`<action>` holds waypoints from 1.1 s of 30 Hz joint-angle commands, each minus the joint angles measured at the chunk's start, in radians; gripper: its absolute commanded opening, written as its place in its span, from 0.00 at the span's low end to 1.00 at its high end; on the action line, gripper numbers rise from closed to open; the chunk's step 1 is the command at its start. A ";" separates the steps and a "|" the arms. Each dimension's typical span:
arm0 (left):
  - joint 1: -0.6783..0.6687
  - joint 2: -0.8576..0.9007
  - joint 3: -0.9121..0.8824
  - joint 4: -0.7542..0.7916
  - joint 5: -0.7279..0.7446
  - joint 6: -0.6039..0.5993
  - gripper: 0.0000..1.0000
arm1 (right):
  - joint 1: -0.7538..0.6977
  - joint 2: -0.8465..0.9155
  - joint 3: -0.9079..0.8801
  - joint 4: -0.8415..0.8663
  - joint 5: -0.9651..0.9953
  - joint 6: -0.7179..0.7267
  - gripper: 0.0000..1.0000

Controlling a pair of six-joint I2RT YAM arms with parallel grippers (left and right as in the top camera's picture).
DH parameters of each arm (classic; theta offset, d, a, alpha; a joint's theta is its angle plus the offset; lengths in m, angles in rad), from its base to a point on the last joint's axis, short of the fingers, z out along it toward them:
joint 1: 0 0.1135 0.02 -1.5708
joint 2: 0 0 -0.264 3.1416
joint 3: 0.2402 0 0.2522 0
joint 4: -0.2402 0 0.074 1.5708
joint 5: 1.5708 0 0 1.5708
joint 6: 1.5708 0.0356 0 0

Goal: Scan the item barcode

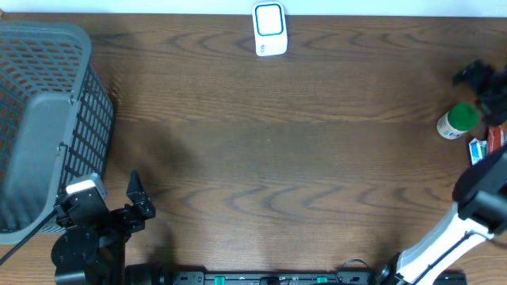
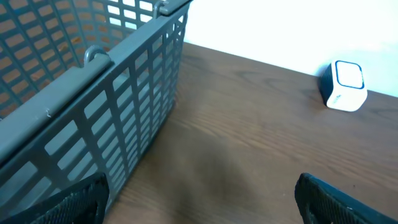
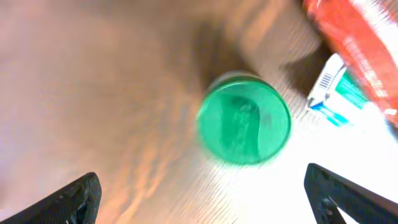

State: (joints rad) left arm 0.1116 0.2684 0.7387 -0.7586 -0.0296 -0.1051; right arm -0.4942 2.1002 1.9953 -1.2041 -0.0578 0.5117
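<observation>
A grey mesh basket (image 2: 93, 106) fills the left side, standing on the brown wooden desk (image 2: 249, 137). A white scanner (image 2: 345, 85) with a blue-rimmed face sits far right by the desk's back edge. The end effector (image 2: 205, 205) is spread wide, its dark fingertips (image 2: 81, 202) in the bottom corners with only bare desk between them.

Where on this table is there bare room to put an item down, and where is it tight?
The wide stretch of table between the grey basket and the green-capped bottle, in front of the white scanner, is bare. The right edge is crowded: bottle, red packet and a small box sit close together.
</observation>
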 commanded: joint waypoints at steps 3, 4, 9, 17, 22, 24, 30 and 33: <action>0.005 -0.001 0.002 0.003 -0.008 -0.005 0.96 | 0.027 -0.277 0.074 -0.051 -0.019 0.043 0.99; 0.005 -0.001 0.002 0.003 -0.008 -0.005 0.96 | 0.032 -0.309 0.074 -0.061 -0.018 0.046 0.99; 0.005 -0.001 0.002 0.003 -0.008 -0.005 0.96 | 0.079 -0.476 0.074 -0.136 -0.035 0.045 0.99; 0.005 -0.001 0.002 0.003 -0.008 -0.005 0.96 | 0.428 -0.714 0.074 -0.146 -0.097 -0.239 0.99; 0.005 -0.001 0.002 0.003 -0.008 -0.005 0.96 | 0.660 -0.806 0.074 -0.147 -0.090 -0.239 0.99; 0.005 -0.001 0.002 0.003 -0.008 -0.005 0.96 | 0.713 -0.832 0.074 -0.158 -0.090 -0.239 0.99; 0.005 -0.001 0.002 0.003 -0.008 -0.005 0.96 | 0.750 -0.891 0.074 -0.195 -0.032 -0.256 0.99; 0.005 -0.001 0.002 0.003 -0.008 -0.005 0.96 | 0.757 -0.909 0.074 -0.193 0.149 -0.255 0.99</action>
State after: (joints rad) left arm 0.1116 0.2684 0.7387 -0.7586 -0.0296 -0.1051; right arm 0.2508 1.2015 2.0655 -1.3968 -0.1013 0.2821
